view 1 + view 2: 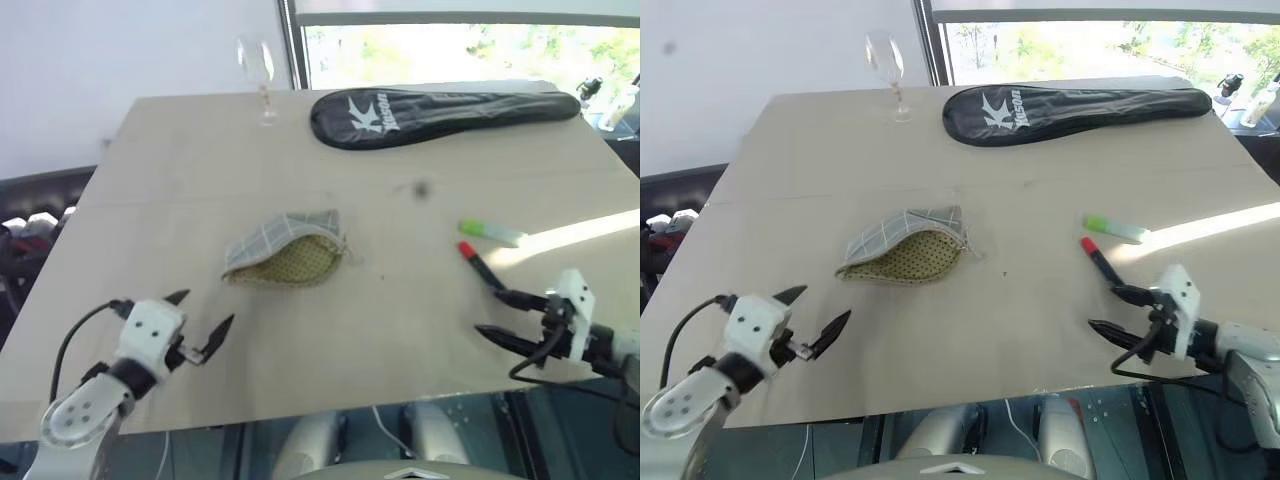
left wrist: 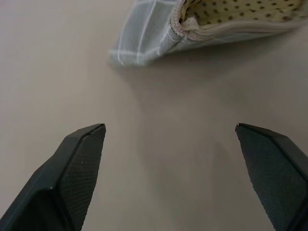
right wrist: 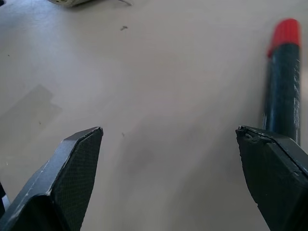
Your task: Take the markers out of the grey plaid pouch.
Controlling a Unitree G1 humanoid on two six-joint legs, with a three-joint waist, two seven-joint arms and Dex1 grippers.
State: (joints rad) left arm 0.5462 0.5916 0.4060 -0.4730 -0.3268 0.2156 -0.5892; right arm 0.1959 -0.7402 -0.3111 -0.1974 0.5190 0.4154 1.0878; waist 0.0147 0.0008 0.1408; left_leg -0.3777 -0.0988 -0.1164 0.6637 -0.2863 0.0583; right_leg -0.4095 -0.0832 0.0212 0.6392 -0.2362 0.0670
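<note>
The grey plaid pouch point(image 1: 285, 250) lies open in the middle of the table, its yellowish dotted lining point(image 2: 231, 12) showing. Two markers lie on the table to its right: a pale one with a green cap point(image 1: 490, 232) and a dark one with a red cap point(image 1: 480, 265), also seen in the right wrist view point(image 3: 284, 82). My left gripper point(image 1: 203, 322) stands open near the front left edge, short of the pouch, with nothing between its fingers. My right gripper point(image 1: 502, 315) is open at the front right, just in front of the red-capped marker, holding nothing.
A long black racket cover point(image 1: 440, 112) lies across the far side of the table. A clear wine glass point(image 1: 258, 70) stands at the far left corner. A bright strip of sunlight crosses the table's right side. The table's front edge point(image 1: 300, 420) runs just behind both grippers.
</note>
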